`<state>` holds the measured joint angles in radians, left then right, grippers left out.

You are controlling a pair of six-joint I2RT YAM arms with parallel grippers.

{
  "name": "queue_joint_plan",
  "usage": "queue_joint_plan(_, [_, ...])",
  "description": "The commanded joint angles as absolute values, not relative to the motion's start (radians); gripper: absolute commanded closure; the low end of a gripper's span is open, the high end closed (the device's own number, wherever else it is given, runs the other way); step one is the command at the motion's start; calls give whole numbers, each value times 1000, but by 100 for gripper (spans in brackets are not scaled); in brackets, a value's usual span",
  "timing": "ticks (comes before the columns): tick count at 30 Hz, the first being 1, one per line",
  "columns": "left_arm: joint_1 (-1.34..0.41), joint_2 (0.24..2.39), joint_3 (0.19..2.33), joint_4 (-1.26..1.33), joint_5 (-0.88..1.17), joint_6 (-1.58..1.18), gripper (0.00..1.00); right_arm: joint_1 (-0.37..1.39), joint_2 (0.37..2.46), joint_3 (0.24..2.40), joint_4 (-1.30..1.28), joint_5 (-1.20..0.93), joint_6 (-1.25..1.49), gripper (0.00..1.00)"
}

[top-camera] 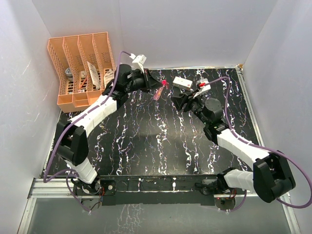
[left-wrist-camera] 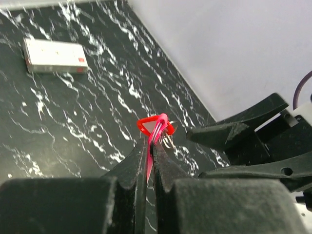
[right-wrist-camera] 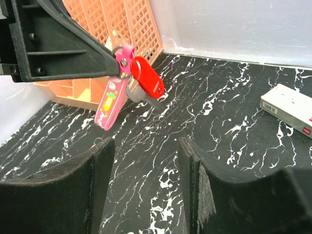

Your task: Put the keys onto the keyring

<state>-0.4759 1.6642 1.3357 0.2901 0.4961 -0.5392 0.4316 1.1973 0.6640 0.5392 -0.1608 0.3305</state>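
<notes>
**A:** Where is the keyring?

**B:** The small thin metal keyring with the slim pink tag (right-wrist-camera: 111, 100) hangs in the air above the black, white-veined worktop (right-wrist-camera: 229, 141), near the far wall. The tag slants downward.

**A:** And the keys?

**B:** The tiny key with the bright red head (right-wrist-camera: 147, 78) hangs at the top of the tag, touching it. A pale, plain metal piece (right-wrist-camera: 142, 96) shows just beneath the red head. From here it may be the second key or only a blade; I cannot tell which.

**A:** What has hold of it?

**B:** The left gripper (left-wrist-camera: 150, 146). Its two black fingers are pressed together on the pink tag, with the red head poking up past their tips.

**A:** The right gripper?

**B:** The right gripper (right-wrist-camera: 146, 161) faces the keys from close by, apart from them. Its fingers (right-wrist-camera: 95, 170) stand wide apart with nothing between them.

**A:** Anything around?

**B:** A white rectangular box with red marks (right-wrist-camera: 290, 109) lies flat on the worktop off to the right gripper's side. An orange plastic mesh file rack (top-camera: 80, 68) stands at the far left corner, behind the left arm.
</notes>
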Motion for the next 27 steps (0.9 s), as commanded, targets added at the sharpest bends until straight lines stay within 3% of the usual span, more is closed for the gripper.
queue_joint_plan(1, [-475,1689,1415,39,606,-481,100,432,1192,658,599,-182,236,47])
queue_joint_plan(27, [-476,1667,1435,-136,662,-364,100,433,1330,649,749,-355,300,50])
